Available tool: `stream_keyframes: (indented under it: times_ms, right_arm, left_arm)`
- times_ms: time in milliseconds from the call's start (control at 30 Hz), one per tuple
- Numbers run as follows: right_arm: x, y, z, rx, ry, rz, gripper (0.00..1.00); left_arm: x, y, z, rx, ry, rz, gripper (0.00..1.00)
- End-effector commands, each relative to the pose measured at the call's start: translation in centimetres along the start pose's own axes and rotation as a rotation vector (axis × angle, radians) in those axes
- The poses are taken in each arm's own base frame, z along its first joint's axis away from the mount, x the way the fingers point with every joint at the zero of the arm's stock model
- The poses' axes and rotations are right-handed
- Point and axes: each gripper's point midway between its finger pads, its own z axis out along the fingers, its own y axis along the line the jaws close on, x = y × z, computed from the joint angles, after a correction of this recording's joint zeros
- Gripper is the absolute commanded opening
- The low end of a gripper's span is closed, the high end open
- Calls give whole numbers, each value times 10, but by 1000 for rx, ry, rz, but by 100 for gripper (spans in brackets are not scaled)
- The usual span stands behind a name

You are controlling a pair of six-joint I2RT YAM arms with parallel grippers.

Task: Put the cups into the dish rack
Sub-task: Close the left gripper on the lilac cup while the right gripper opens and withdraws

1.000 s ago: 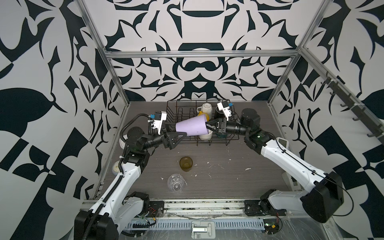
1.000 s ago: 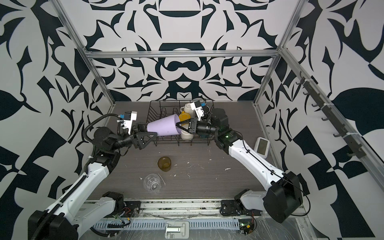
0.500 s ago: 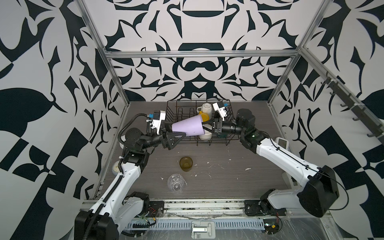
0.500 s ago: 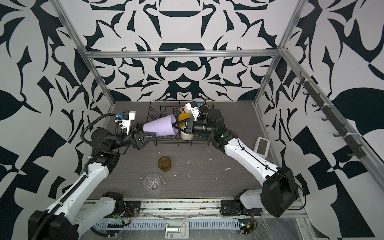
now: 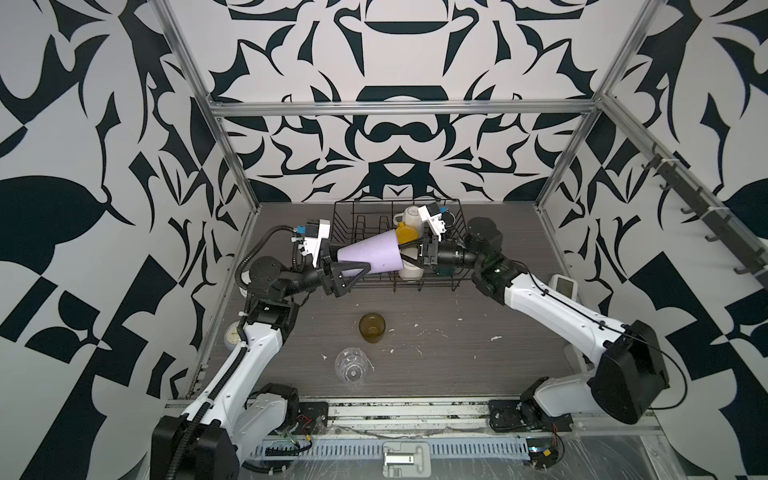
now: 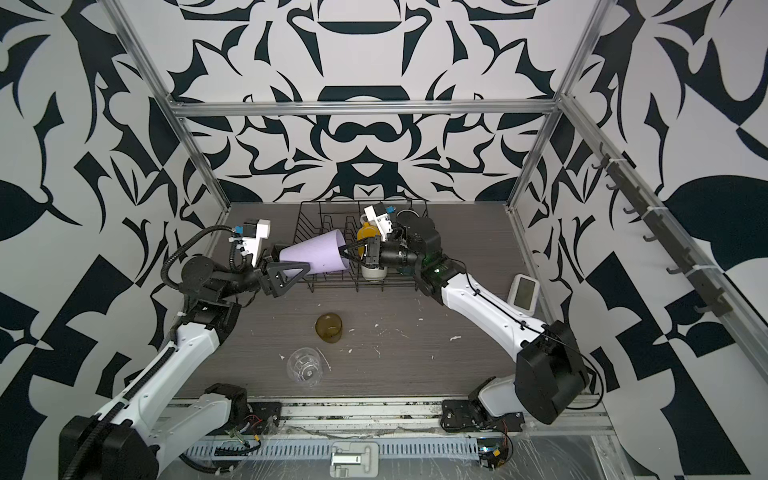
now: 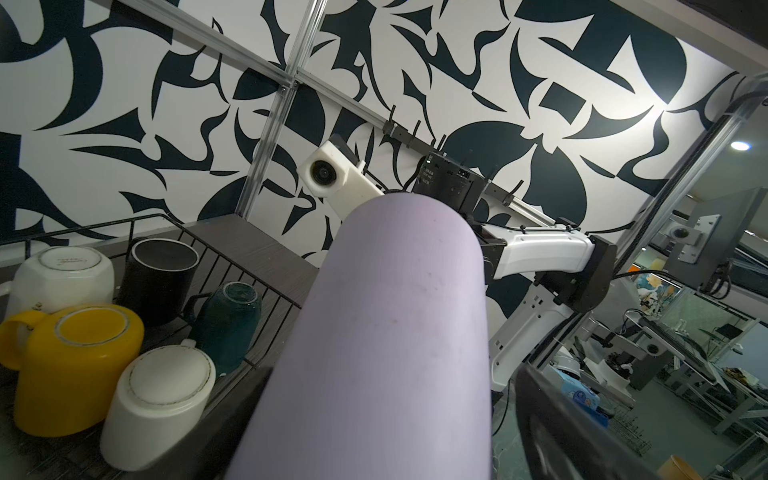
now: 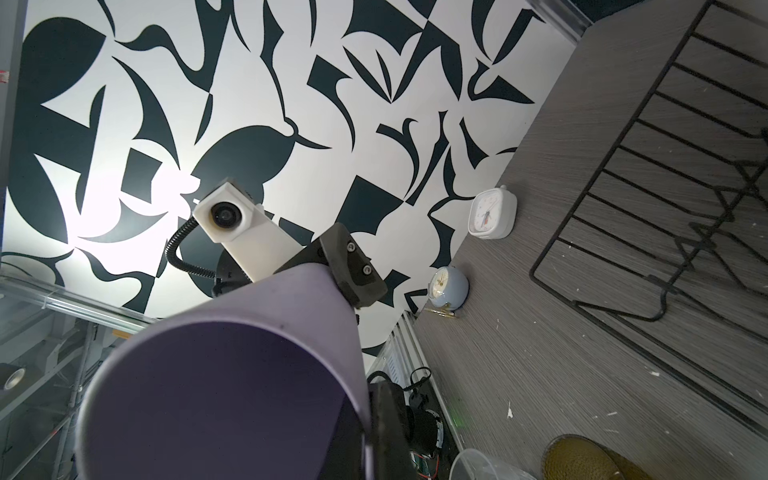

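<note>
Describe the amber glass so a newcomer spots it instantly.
Find the black wire dish rack at the far end of the table. Two glasses sit in front of it; the amber glass is nearer the rack, tinted brownish-yellow, whereas the clear glass is colourless.

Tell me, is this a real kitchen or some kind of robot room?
Most likely a robot test booth in a lab, not a kitchen. Black-and-white patterned walls sit in a metal frame, a left arm and a right arm reach over one table, and the left wrist view shows lab benches beyond.
</note>
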Motion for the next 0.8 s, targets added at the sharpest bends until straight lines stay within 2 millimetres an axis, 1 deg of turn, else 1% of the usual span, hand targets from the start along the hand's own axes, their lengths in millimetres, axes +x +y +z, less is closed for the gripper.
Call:
stream_keyframes:
  times_ms: [0,400,433,633,667,733,767]
  right_arm:
    - [-17,28,2,-60,-45,-71,0]
    - [-16,25,11,-72,-34,-62,0]
    - [-17,25,11,-71,-36,-61,0]
    - [-17,23,12,-68,-36,-54,0]
    - [-17,23,12,-68,-37,-54,0]
    - [-17,22,11,-63,-38,-53,0]
    - [-17,21,11,-58,-40,-53,0]
  left_arm:
    - [3,-15,0,68,22,37,89]
    - [3,-14,2,100,25,16,86]
    - [3,-14,2,104,28,14,81]
    - [3,-14,3,114,32,2,63]
    - [2,-15,3,116,32,6,57]
    - [1,-16,3,115,28,8,40]
    - [0,-16,3,112,24,11,30]
